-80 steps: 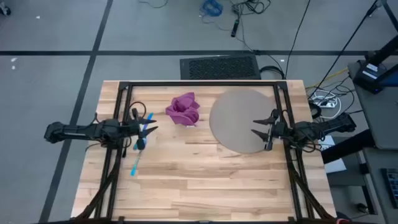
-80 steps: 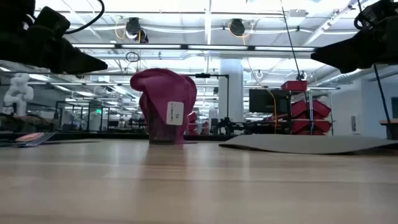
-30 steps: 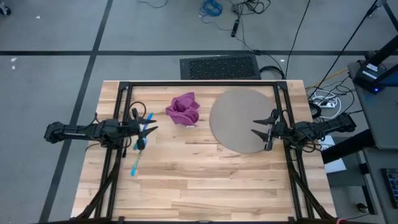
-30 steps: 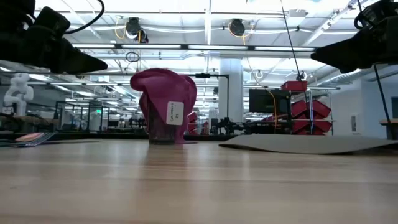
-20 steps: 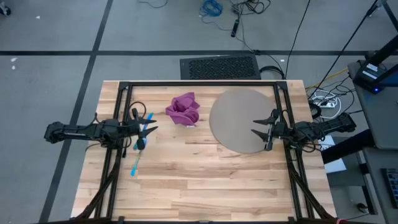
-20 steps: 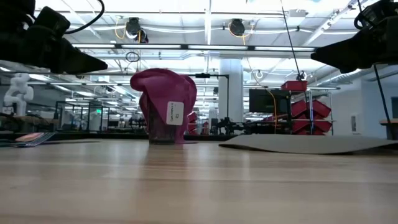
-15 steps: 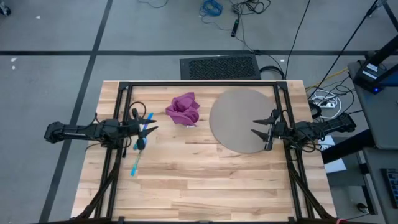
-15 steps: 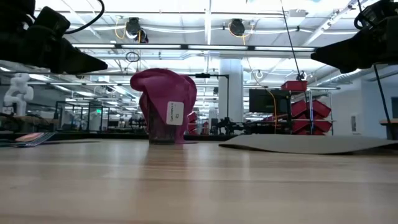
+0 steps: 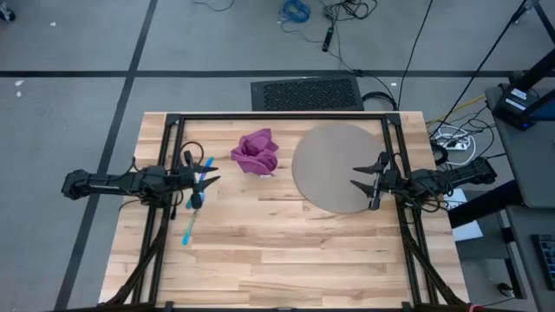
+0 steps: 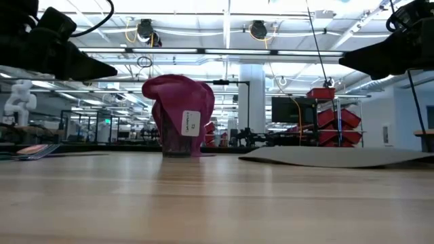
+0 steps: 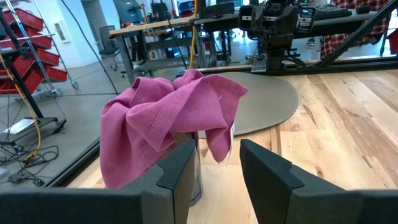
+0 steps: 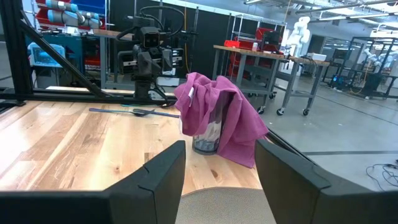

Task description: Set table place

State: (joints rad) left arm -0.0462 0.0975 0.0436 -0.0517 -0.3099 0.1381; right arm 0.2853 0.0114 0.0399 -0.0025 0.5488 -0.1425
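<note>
On the table point(image 9: 286, 251), seen from above, a purple napkin point(image 9: 256, 151) is draped over a glass point(image 12: 208, 135) toward 11 o'clock of the centre, the glass being mostly hidden under the cloth; a round mat point(image 9: 334, 167) lies flat toward 2 o'clock, its right edge covered by the right gripper point(image 9: 367, 183), whose fingers are partly open above it and hold nothing. The left gripper point(image 9: 205, 173) is held at 9 o'clock with its fingers parted and empty, over blue cutlery point(image 9: 194, 213) that is partly hidden beneath it, so that the separate pieces cannot be made out.
</note>
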